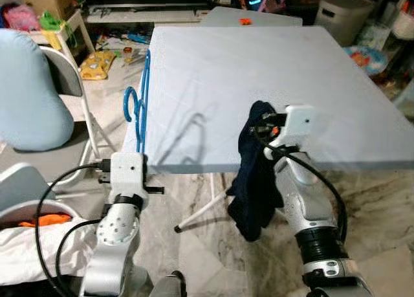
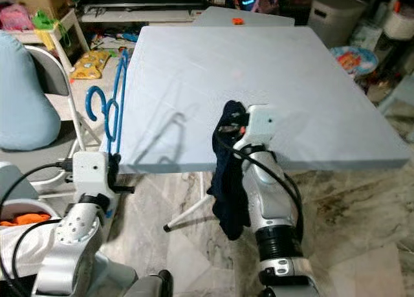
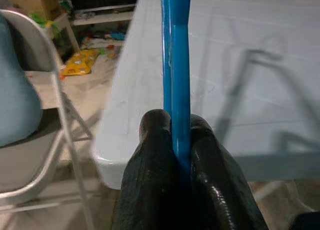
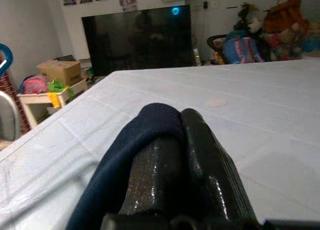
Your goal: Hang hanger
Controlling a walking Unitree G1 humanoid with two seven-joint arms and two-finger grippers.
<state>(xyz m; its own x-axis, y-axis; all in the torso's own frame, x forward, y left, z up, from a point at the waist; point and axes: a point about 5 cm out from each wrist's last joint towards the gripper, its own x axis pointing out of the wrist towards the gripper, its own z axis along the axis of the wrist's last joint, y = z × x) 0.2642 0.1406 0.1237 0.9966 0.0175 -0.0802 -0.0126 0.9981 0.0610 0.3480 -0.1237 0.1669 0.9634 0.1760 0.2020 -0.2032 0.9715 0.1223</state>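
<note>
Beside the counter's (image 1: 213,83) near-left corner, the left gripper (image 3: 179,140) clamps its jaws on the blue hanger (image 1: 141,96), while the right gripper (image 4: 175,140) pinches a dark garment (image 1: 253,180) over the near edge, probably for hanging on the hanger.

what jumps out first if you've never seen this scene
The right gripper holds a dark navy garment that droops over the near edge of the pale blue table. By the table's left edge, the left gripper has its fingers clamped on a bright blue hanger, held upright.
</note>
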